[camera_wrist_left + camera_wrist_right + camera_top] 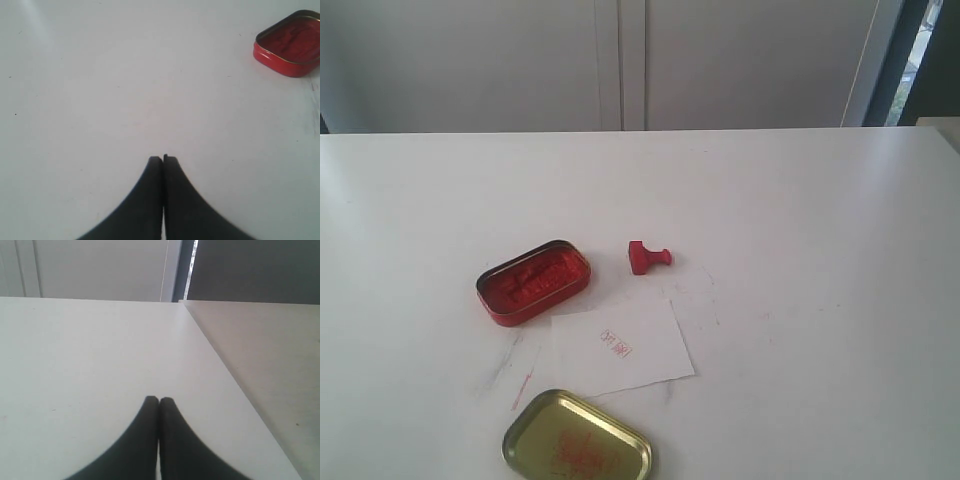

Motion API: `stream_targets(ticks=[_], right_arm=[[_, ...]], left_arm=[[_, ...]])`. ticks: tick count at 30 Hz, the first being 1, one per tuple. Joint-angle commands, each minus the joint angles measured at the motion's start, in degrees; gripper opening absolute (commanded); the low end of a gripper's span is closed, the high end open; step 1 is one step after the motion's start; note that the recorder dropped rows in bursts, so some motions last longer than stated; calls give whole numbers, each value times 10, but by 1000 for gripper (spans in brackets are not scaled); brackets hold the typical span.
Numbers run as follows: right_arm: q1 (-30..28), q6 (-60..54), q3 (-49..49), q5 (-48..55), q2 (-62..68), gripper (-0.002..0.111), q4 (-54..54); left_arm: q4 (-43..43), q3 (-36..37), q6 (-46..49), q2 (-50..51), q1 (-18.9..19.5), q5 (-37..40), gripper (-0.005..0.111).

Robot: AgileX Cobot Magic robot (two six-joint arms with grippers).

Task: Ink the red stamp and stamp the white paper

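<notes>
Left claw (163,159) and right claw (159,400) both shut, empty; tipped-over red stamp (646,258) looks light, rigid, so grab the knob.

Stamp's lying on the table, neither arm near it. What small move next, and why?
Probably open the right gripper and bring it toward the red stamp, which lies on its side beside the ink tin. That gripper and the left gripper are shut and empty. The white paper already bears a red imprint, so another may not be needed.
</notes>
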Motion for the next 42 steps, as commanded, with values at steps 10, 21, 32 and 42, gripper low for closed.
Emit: stream_targets(ticks=[10,21,32,42], right_arm=[[50,1,29,-26,-3,0,-6],[50,11,95,-69,-3,0,-6],[50,11,95,-70,-3,0,-6],[50,11,95,-70,-3,0,-6]], left_arm=[[-1,4,-2,-3,1,5,0],[-1,4,-2,-3,1,5,0],[-1,4,-2,-3,1,5,0],[-1,4,-2,-3,1,5,0]])
